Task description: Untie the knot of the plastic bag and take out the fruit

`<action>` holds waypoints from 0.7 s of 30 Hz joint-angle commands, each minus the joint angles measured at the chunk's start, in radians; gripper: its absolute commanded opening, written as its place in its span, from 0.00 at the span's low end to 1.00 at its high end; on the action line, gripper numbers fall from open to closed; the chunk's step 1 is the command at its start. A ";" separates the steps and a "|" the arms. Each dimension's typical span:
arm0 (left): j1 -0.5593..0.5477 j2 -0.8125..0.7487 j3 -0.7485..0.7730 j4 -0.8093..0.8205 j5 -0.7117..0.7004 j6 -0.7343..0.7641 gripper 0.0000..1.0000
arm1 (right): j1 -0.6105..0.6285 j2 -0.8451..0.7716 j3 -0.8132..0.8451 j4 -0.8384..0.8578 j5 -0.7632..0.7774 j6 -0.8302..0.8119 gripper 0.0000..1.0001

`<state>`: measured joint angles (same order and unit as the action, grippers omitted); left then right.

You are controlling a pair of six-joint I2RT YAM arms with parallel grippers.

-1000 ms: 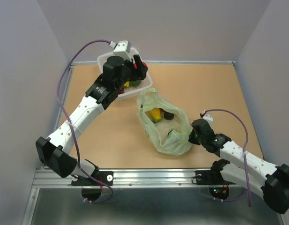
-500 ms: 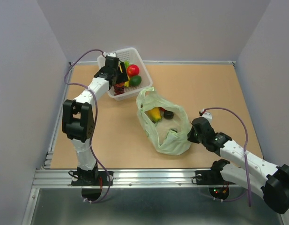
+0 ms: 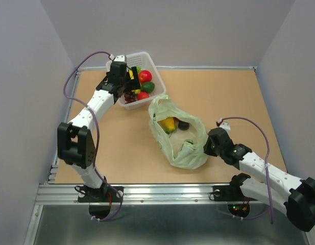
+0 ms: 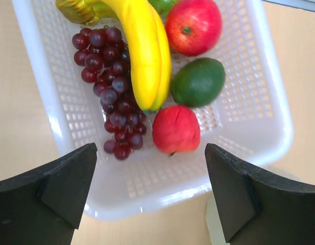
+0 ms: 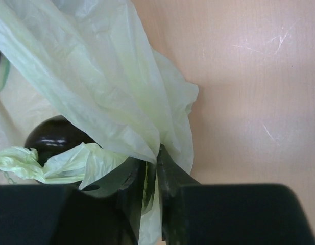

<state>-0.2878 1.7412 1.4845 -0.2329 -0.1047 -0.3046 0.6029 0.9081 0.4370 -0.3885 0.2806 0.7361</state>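
Note:
The pale green plastic bag (image 3: 177,135) lies mid-table with its mouth open; no knot shows. Inside it are a yellow-orange fruit (image 3: 169,124) and two dark fruits (image 3: 184,124). My right gripper (image 3: 209,146) is shut on the bag's right edge; in the right wrist view the gripper (image 5: 152,164) pinches the thin plastic (image 5: 96,76), with a dark fruit (image 5: 52,139) behind it. My left gripper (image 3: 129,87) hovers open and empty over the near edge of the white basket (image 3: 153,65). In the left wrist view the gripper (image 4: 149,153) is just short of a red fruit (image 4: 176,129) in the basket.
The basket (image 4: 259,92) also holds a purple grape bunch (image 4: 108,87), a banana (image 4: 144,56), a red apple (image 4: 194,24) and a green fruit (image 4: 198,81). Grey walls close the table's far and side edges.
My left arm has changed posture and come down toward the basket, and a red fruit now shows in the basket next to the green one. My right gripper has kept hold of the bag.

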 commanded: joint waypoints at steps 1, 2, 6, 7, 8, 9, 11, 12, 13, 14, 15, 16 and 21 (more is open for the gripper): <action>-0.079 -0.228 -0.095 0.012 0.002 0.045 0.99 | -0.002 0.011 0.077 0.011 0.011 -0.050 0.28; -0.096 -0.259 -0.113 0.007 0.003 0.050 0.99 | 0.000 0.009 0.089 0.008 0.005 -0.066 0.34; -0.214 -0.403 -0.190 -0.005 -0.004 0.070 0.98 | 0.000 -0.021 0.182 -0.050 -0.006 -0.138 0.58; -0.264 -0.451 -0.213 -0.011 -0.016 0.068 0.98 | 0.000 -0.021 0.234 -0.093 -0.003 -0.168 0.62; -0.286 -0.472 -0.223 -0.013 -0.016 0.064 0.98 | 0.000 -0.018 0.265 -0.113 -0.004 -0.182 0.65; -0.303 -0.494 -0.234 -0.013 -0.010 0.059 0.98 | 0.000 -0.017 0.291 -0.130 -0.007 -0.197 0.66; -0.369 -0.548 -0.266 -0.010 -0.006 0.041 0.98 | 0.003 -0.014 0.368 -0.161 -0.023 -0.230 0.66; -0.391 -0.561 -0.277 -0.013 -0.012 0.036 0.98 | 0.001 -0.014 0.388 -0.180 -0.033 -0.239 0.66; -0.415 -0.583 -0.292 -0.011 -0.015 0.032 0.97 | 0.003 -0.011 0.411 -0.185 -0.047 -0.256 0.66; -0.459 -0.589 -0.300 -0.009 -0.018 0.029 0.97 | 0.003 -0.006 0.443 -0.191 -0.081 -0.264 0.66; -0.477 -0.597 -0.309 -0.009 -0.029 0.024 0.96 | 0.003 -0.002 0.459 -0.193 -0.098 -0.270 0.66; -0.519 -0.604 -0.322 -0.008 -0.030 0.015 0.96 | 0.005 0.017 0.466 -0.194 -0.113 -0.276 0.66; -0.619 -0.595 -0.339 -0.003 -0.072 -0.017 0.95 | 0.023 0.084 0.457 -0.171 -0.222 -0.259 0.65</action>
<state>-0.8555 1.1545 1.1561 -0.2523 -0.1356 -0.2932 0.6048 0.9440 0.8707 -0.5430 0.1612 0.4934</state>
